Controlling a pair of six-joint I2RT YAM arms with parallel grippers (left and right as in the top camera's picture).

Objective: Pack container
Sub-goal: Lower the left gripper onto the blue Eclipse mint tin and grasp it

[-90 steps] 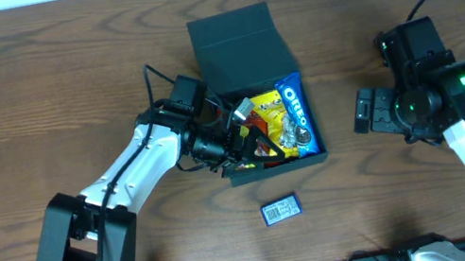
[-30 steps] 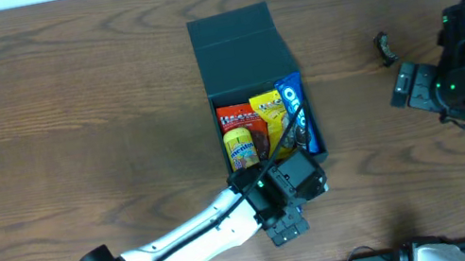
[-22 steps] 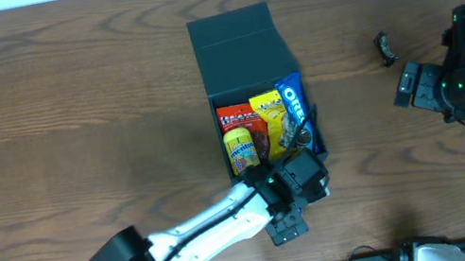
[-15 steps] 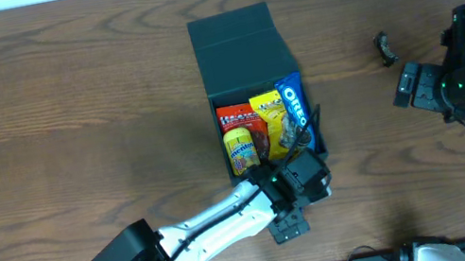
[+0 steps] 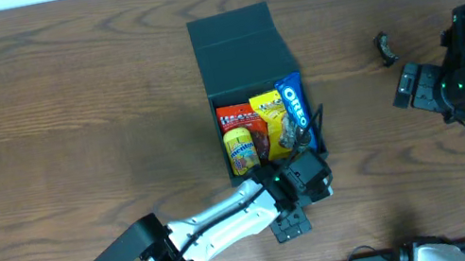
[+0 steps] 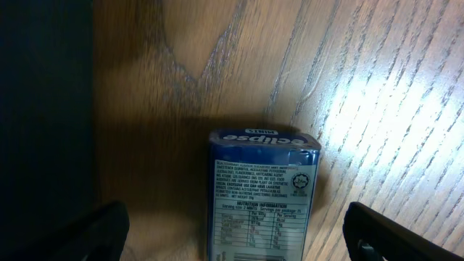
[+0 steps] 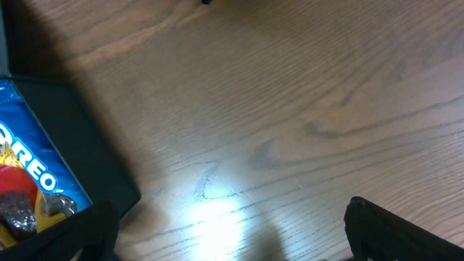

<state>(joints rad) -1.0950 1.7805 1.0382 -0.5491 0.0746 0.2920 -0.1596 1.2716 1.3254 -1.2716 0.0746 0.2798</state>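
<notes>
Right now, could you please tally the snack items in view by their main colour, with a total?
Blue: 2, the Oreo packet in the container and the Eclipse mints pack outside it.
Yellow: 2, the yellow bottle and yellow packet.
Red: 1, the red packet.
Total: 5.

The blue packet [image 5: 296, 111] reads OREO; the blue tin [image 6: 263, 196] reads eclipse.
</notes>
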